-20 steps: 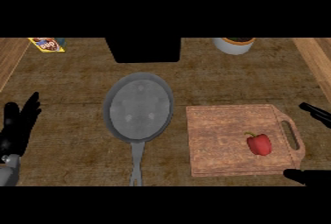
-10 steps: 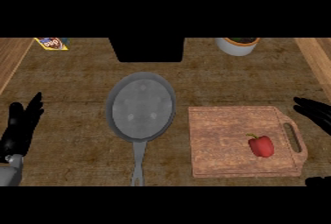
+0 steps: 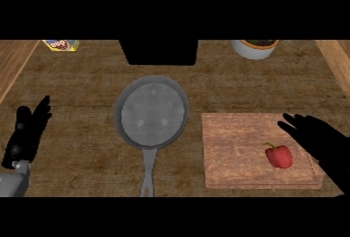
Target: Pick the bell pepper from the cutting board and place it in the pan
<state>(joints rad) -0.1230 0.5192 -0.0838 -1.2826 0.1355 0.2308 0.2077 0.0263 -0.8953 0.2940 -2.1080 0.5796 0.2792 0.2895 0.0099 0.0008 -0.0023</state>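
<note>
**Pepper on the board, pan has nothing in it**

The red bell pepper (image 3: 279,155) lies on the wooden cutting board (image 3: 236,155), at the board's right side, w/ its green stem pointing up and left. Nothing holds it.

The right hand (image 3: 321,141) is over the right edge of the board, just beside the pepper. Its fingers are spread wide and straight, pointing up and left. It's not touching the pepper as far as the view shows. The hand hides the board's right rim.

The grey pan (image 3: 151,112) sits left of the board, near it but not touching. Its round bowl holds nothing; only the grey bottom shows. Its long handle (image 3: 147,171) points down to the lower edge of the view.

The left hand (image 3: 27,134) rests at the far left, open, fingers straight and pointing up, well apart from the pan.

At the back of the counter (image 3: 82,83): a white pot (image 3: 255,48) w/ something dark in it, top right; can't tell what it is. A small yellow box (image 3: 61,44) lies top left. A big black block (image 3: 159,52) stands btw them, just behind the pan.
</note>
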